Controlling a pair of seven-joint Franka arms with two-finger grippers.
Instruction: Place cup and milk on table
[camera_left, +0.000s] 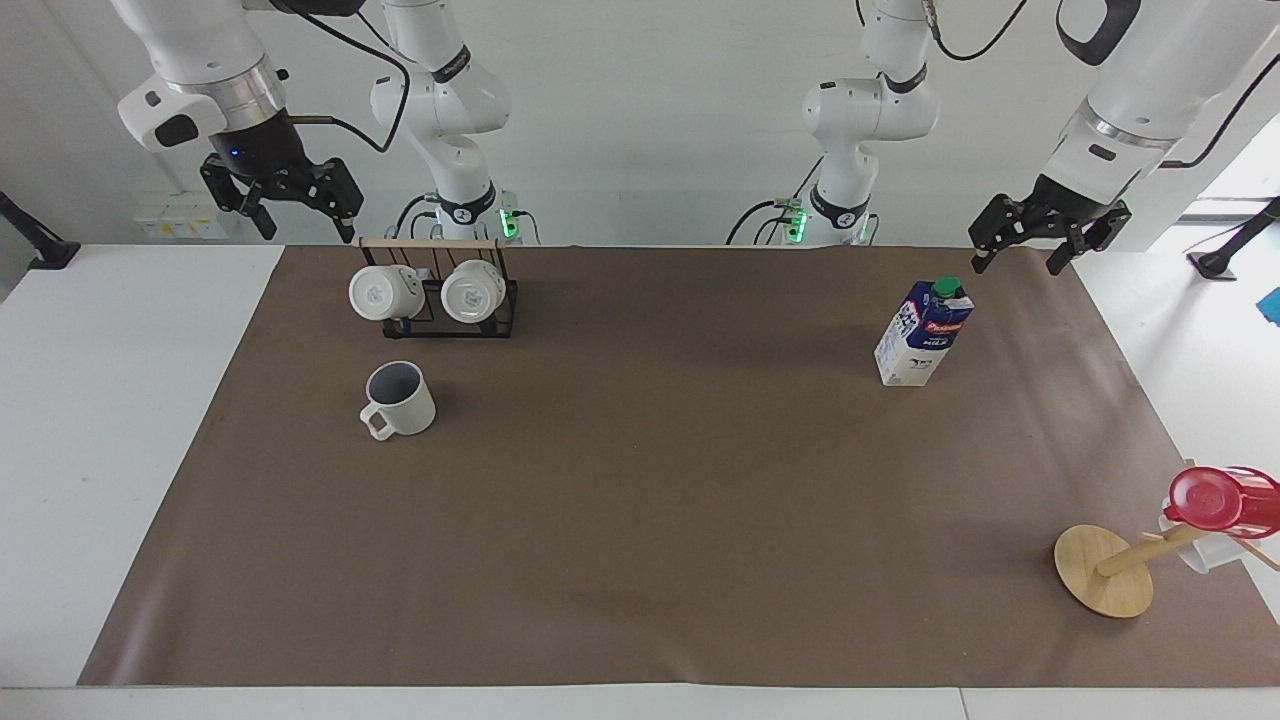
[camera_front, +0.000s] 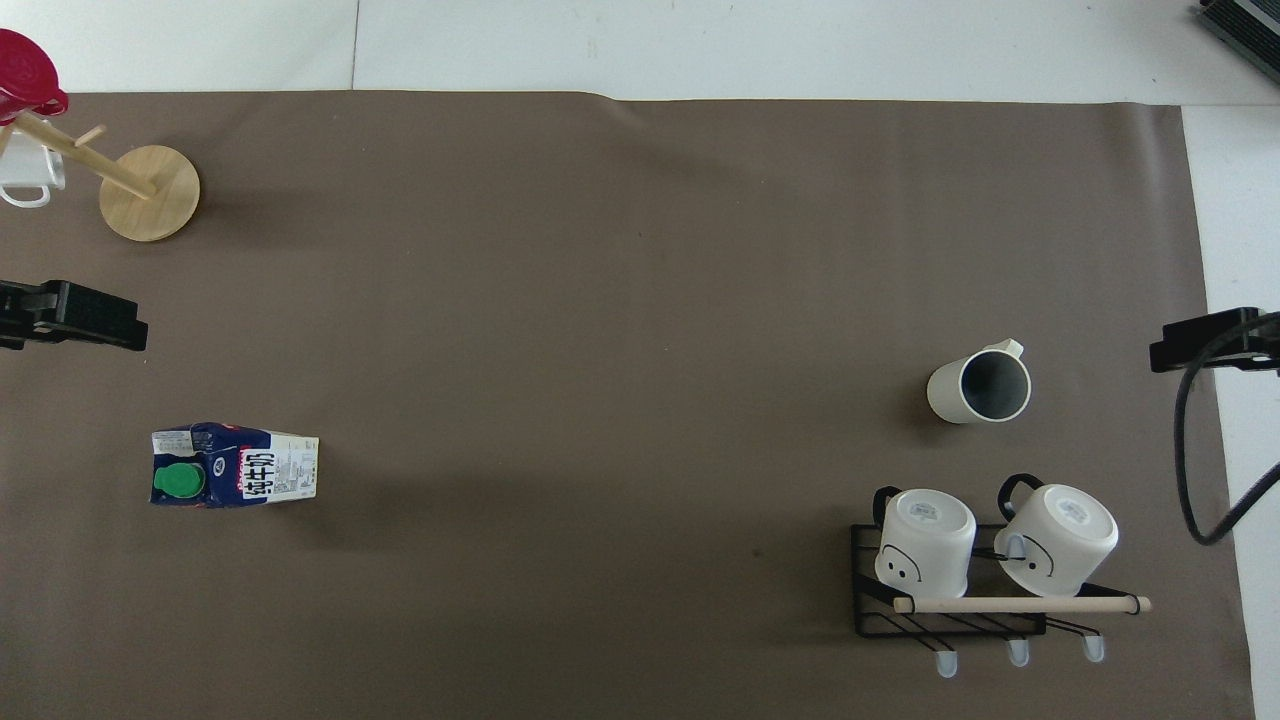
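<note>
Brown paper covers most of the table (camera_left: 60, 420), and the black wire rack (camera_left: 440, 318), standing on that sheet near the robots at the right arm's end, serves as the landmark for everything else.

The rack holds two glossy white mugs (camera_left: 385, 292) on their sides under a pale wooden bar. The cup (camera_left: 398, 400) stands upright on the paper just beside the rack and farther from the robots than it, its dark inside showing and its squared handle turned away from the robots; in the overhead view the cup (camera_front: 979, 386) sits clear of the rack (camera_front: 945, 600), not touching it.

The milk (camera_left: 922, 332) stands upright on the paper, well apart from the rack toward the left arm's end of the table, green cap on top. A round wooden stand (camera_left: 1103, 570) with a red mug and a white mug hung on its pegs sits farther from the robots than the rack, at the left arm's end.

The right tool (camera_left: 282, 212) hangs in the air just beside the rack, over the paper's edge at the right arm's end, its fingers spread apart and holding nothing. The left tool (camera_left: 1045, 240) hangs over the paper's corner near the milk, well apart from the rack, fingers likewise spread and empty.
</note>
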